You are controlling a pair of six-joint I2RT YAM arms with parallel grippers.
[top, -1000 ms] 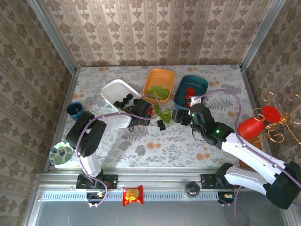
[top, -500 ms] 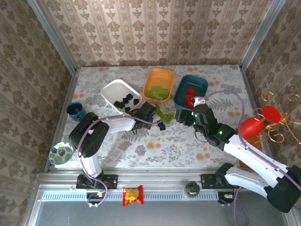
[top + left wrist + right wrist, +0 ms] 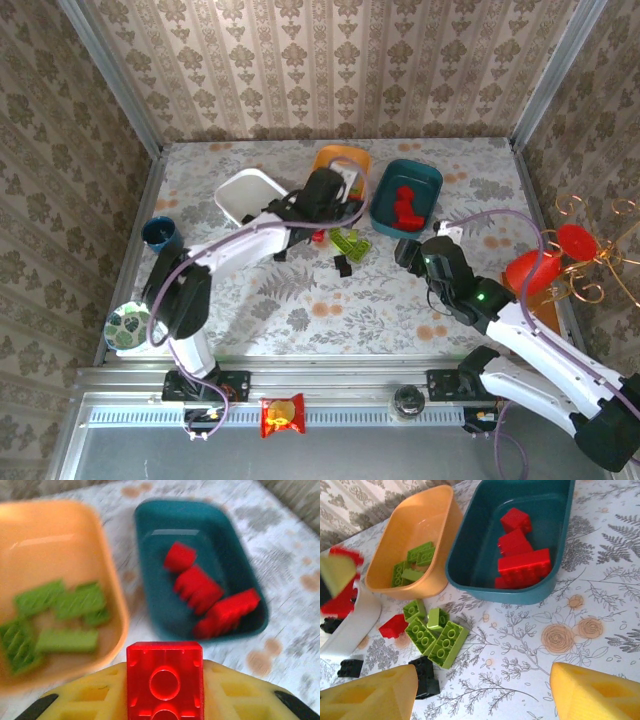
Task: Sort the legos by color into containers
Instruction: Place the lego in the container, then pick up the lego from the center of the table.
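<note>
Red brick [image 3: 165, 670] clamped in left gripper [image 3: 165, 692]. Teal tray [image 3: 155, 600] ahead, slightly right; orange tray [image 3: 60, 545] ahead-left, close. Risk: early release drops it among green bricks [image 3: 75, 602] or bounces it onto worktop [image 3: 600, 595]. Jaws of right gripper [image 3: 480, 690] apart, empty.

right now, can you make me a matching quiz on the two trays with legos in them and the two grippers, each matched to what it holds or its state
1. orange tray
2. teal tray
3. left gripper
4. right gripper

A. open, holding nothing
B. holds red legos
C. shut on a red lego
D. holds green legos

Pairs: 1-D, 2-B, 3-C, 4-A
</note>
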